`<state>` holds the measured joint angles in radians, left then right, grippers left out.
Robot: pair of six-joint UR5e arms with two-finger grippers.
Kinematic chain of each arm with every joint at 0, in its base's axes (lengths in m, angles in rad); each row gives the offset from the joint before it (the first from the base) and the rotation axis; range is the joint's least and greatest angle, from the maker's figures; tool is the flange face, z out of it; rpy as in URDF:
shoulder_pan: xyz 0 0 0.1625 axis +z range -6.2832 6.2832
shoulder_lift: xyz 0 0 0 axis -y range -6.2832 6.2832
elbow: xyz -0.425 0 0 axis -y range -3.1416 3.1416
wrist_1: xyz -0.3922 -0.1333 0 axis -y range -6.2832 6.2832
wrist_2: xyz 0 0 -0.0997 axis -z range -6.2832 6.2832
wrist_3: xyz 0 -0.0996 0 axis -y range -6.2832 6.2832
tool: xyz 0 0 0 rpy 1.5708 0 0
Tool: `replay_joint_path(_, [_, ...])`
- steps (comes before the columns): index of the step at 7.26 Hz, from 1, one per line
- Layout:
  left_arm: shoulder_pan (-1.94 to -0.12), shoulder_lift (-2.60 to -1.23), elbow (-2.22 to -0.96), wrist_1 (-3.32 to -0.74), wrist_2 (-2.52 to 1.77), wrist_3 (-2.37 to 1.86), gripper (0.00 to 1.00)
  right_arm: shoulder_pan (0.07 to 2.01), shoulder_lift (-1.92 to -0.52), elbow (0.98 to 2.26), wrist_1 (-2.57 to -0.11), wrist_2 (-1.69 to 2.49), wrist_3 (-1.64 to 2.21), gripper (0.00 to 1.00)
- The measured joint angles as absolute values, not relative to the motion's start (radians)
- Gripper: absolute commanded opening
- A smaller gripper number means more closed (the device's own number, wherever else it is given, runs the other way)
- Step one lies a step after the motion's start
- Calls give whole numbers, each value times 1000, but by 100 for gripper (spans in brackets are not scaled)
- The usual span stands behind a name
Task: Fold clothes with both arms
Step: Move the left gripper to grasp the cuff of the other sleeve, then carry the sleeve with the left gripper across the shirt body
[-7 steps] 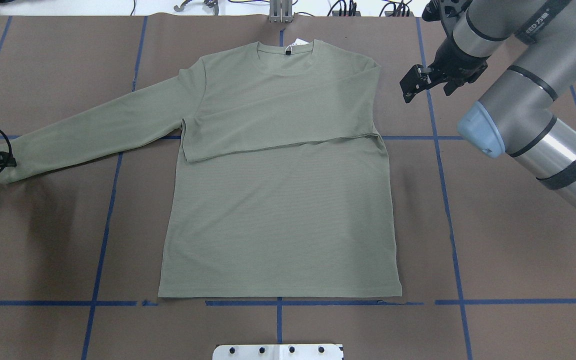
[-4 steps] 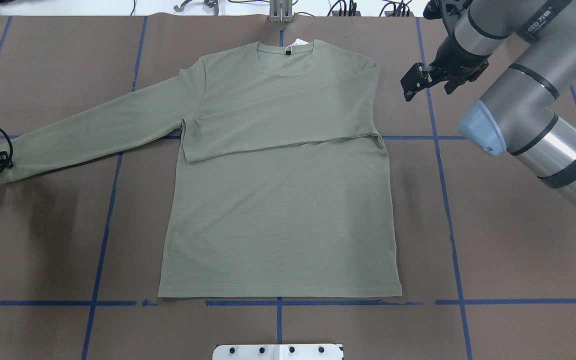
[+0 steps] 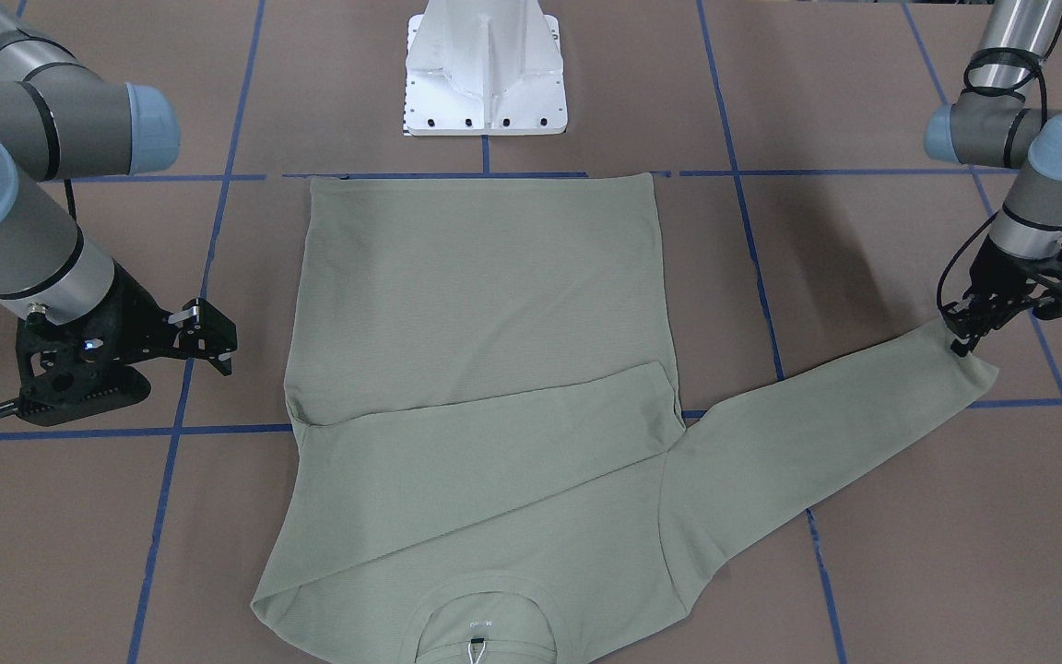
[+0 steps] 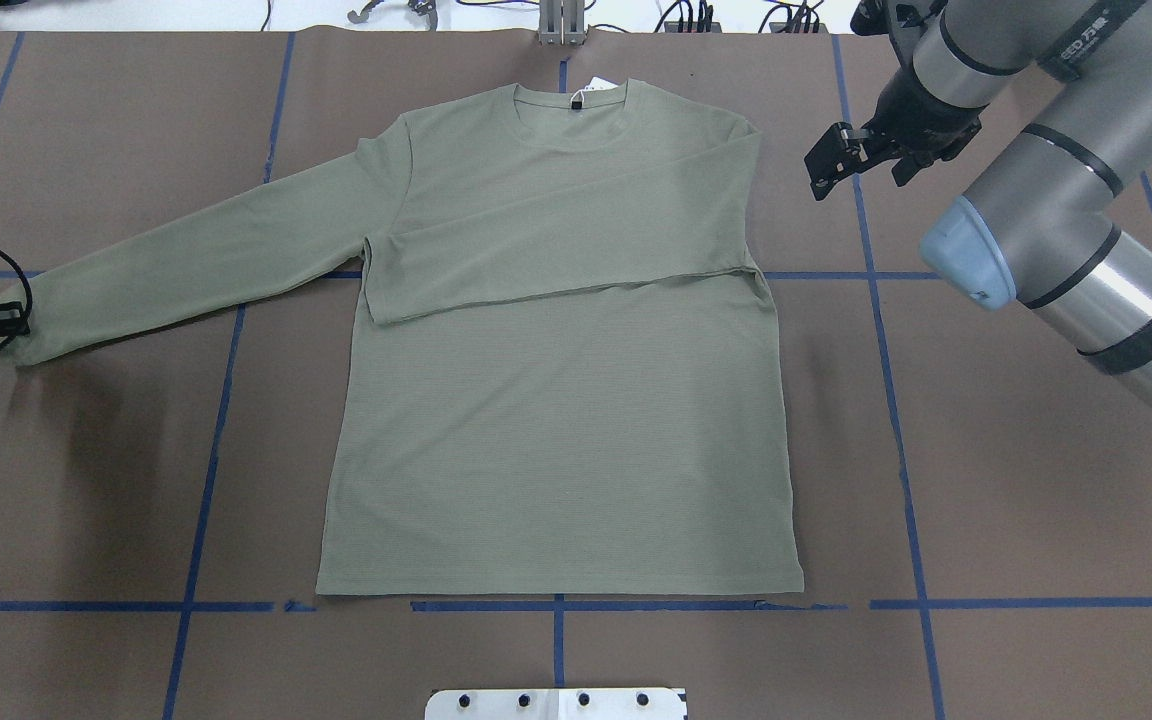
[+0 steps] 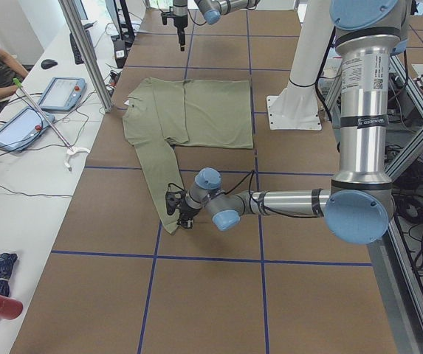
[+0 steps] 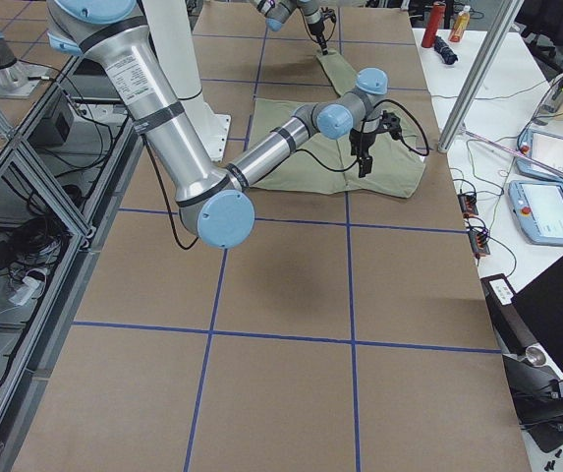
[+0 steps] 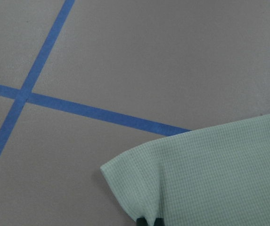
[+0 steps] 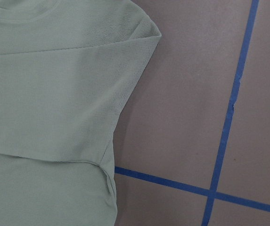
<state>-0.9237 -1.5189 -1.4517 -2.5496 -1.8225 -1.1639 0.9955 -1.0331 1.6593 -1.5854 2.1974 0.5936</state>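
Shows a sage-green shirt flat on the brown table, one sleeve already folded across the chest. Within the last second: slight retreat of the open, empty right gripper from the shoulder. Left gripper clamped on the outstretched cuff, likely starting the second fold. No containers.

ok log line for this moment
shirt: one sleeve folded over chest | left gripper: shut on outstretched sleeve's cuff | right gripper: open, off shirt

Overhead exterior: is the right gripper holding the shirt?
No, the right gripper hangs over the table beside the shirt, not touching it.
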Motion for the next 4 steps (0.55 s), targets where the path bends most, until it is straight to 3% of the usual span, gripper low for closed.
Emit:
replay_joint_path(2, [-925,-1533,-1536,-2490,-1864,-1162,0,1004,-1058,1668,-1579,2210,593,100])
replay_joint_path(4, [-927,-1644,-1607,-2313,-1891,-1161,0,1019,-1118,1714,-1575,2222,592,100])
